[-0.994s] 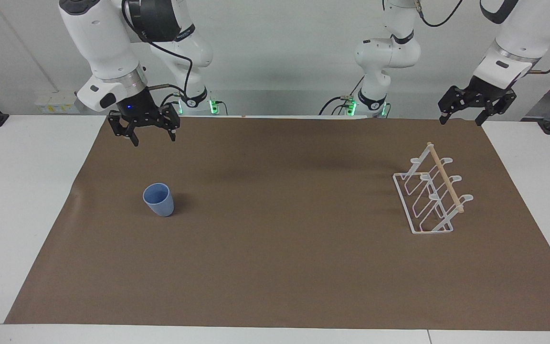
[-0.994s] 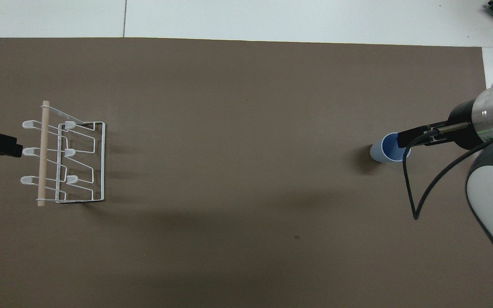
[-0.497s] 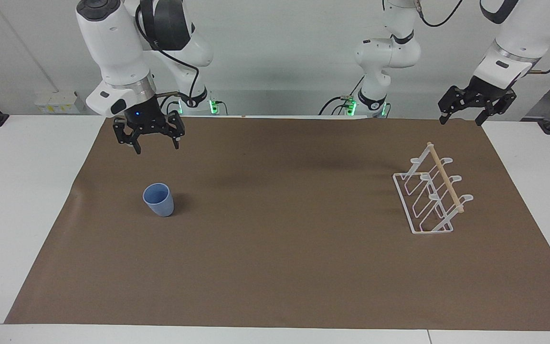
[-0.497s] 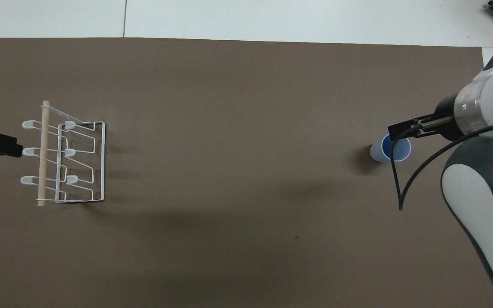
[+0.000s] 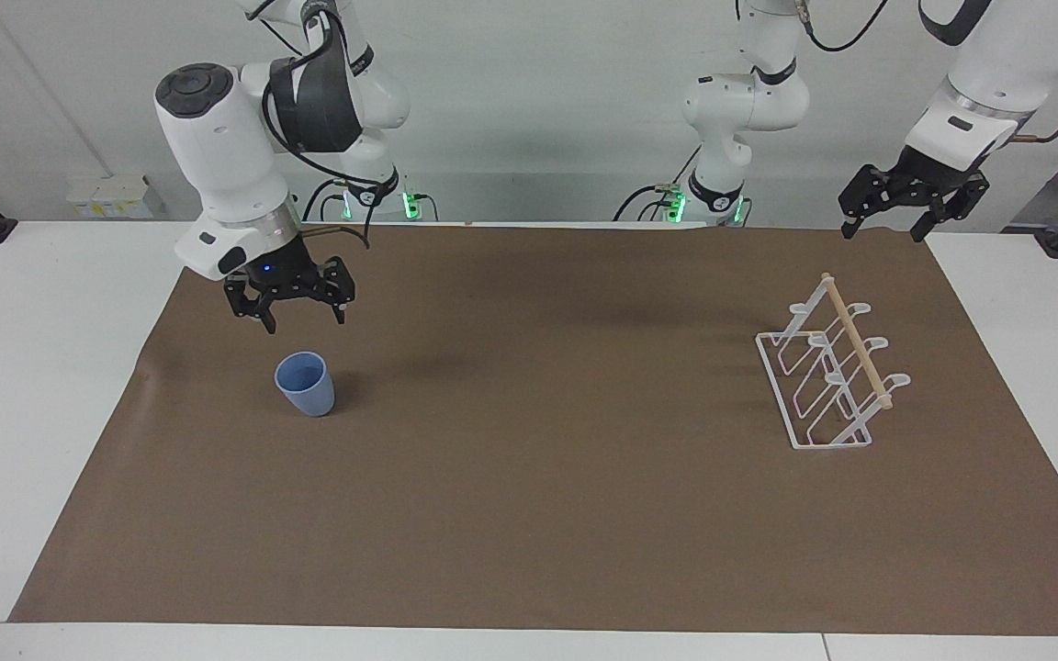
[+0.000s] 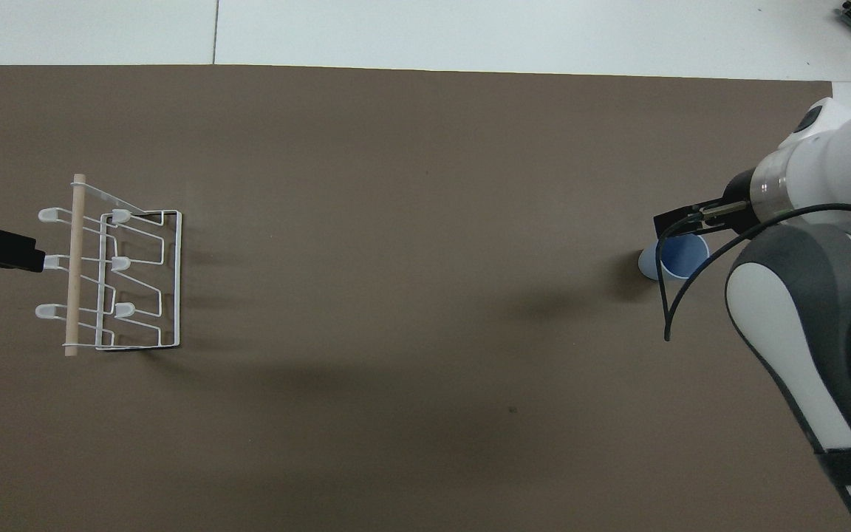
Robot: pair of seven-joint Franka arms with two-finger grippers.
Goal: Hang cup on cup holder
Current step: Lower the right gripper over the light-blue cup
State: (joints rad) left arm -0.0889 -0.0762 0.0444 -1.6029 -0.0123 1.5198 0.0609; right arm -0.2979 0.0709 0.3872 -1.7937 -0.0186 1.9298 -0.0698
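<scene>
Descending spread wide and empty, right gripper (image 5: pixel 293 312) above upright cup (image 5: pixel 305 384), arm bent downward. Left gripper (image 5: pixel 887 220) also parted, empty, waiting near cup holder (image 5: pixel 830 367).

matt plastic cup (image 5: pixel 305 384); white wire cup holder (image 5: pixel 828 375), wooden dowel; matt brown paper mat (image 5: pixel 529 514)

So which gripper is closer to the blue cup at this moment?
The right. The right gripper, open, is coming down, still well above the cup, without touching it. The left gripper, open, waits above the table's edge at the left arm's end, past the rack.
</scene>
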